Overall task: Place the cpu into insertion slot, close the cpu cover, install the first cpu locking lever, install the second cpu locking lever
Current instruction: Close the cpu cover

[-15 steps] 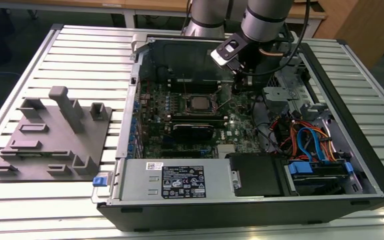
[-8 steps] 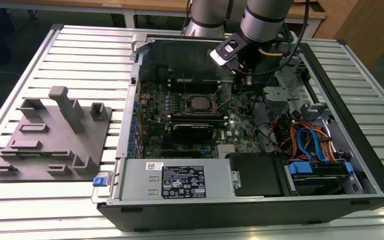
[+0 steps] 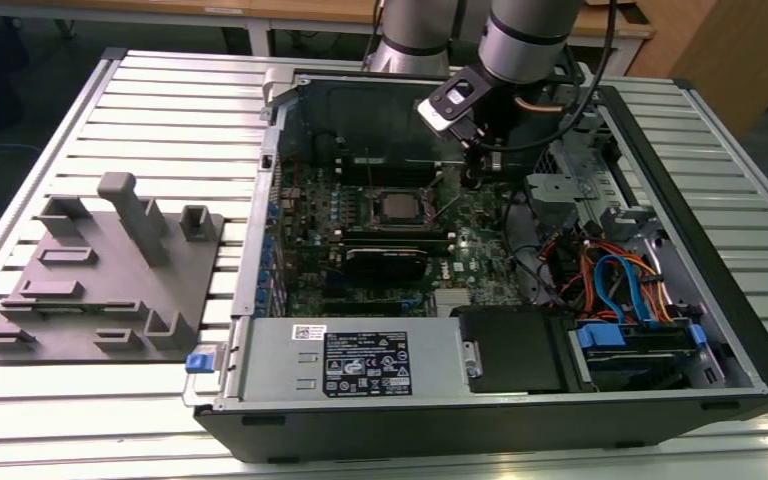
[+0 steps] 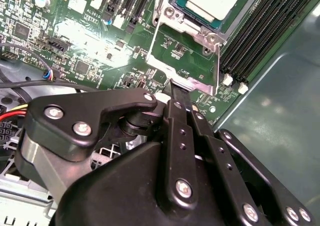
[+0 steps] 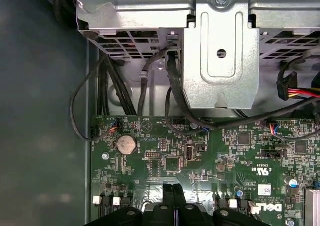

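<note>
Slatted tabletop (image 3: pixel 157 90) carries the computer case (image 3: pixel 704 250); the cpu (image 4: pixel 212 1), partly cut off, sits in the insertion slot (image 4: pixel 172 13). Jaws of the gripper (image 4: pixel 173 86) meet at the lip of the raised cpu cover (image 4: pixel 167 67), any pinch hidden.

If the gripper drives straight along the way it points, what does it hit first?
Likely the cpu cover. In the second wrist view the gripper has its tips right at the cover's near edge, with the motherboard beyond. Whether they already touch is unclear.
</note>
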### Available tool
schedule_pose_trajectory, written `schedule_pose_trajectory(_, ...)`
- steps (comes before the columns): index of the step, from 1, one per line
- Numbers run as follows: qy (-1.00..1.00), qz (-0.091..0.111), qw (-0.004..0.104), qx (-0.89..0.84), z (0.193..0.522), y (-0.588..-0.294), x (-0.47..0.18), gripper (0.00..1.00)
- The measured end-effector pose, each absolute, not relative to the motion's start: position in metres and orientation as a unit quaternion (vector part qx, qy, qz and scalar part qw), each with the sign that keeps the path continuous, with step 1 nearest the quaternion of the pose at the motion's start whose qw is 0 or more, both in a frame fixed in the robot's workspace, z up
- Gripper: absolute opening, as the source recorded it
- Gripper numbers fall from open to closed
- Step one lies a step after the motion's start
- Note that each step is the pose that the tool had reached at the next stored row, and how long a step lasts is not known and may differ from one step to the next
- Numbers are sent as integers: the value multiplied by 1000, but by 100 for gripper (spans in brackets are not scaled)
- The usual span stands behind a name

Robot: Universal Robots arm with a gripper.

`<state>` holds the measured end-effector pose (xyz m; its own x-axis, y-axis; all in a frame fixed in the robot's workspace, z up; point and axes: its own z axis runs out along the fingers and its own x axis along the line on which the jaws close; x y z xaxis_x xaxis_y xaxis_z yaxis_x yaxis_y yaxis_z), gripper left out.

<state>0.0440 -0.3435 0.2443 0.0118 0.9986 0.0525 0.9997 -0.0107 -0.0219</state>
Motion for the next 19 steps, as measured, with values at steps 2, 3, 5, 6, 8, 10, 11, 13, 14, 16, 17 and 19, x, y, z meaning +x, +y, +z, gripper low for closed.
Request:
schedule_pose_trajectory(2,-703,-11,26,-711,244,-343,43,10)
schedule_pose_trajectory(3,-703,-11,26,-711,244,-343,43,10)
schedule_pose_trajectory(5,-703,-11,26,-711,244,-343,43,10)
schedule_pose_trajectory(6,-703,-11,26,-711,244,-343,43,10)
schedule_pose_trajectory(8,-703,-11,26,-711,244,-343,43,10)
schedule_pose_trajectory(10,-703,-11,26,-711,244,-343,43,10)
schedule_pose_trajectory(11,-703,-11,26,-711,244,-343,43,10)
schedule_pose_trajectory(13,-703,-11,26,-711,244,-343,42,10)
schedule_pose_trajectory(14,-703,-11,26,-711,244,-343,40,10)
schedule_pose_trajectory(16,-703,-11,26,-711,244,-343,38,10)
schedule_pose_trajectory(17,-703,-11,26,-711,244,-343,37,10)
schedule_pose_trajectory(19,-703,-11,26,-711,244,-343,36,10)
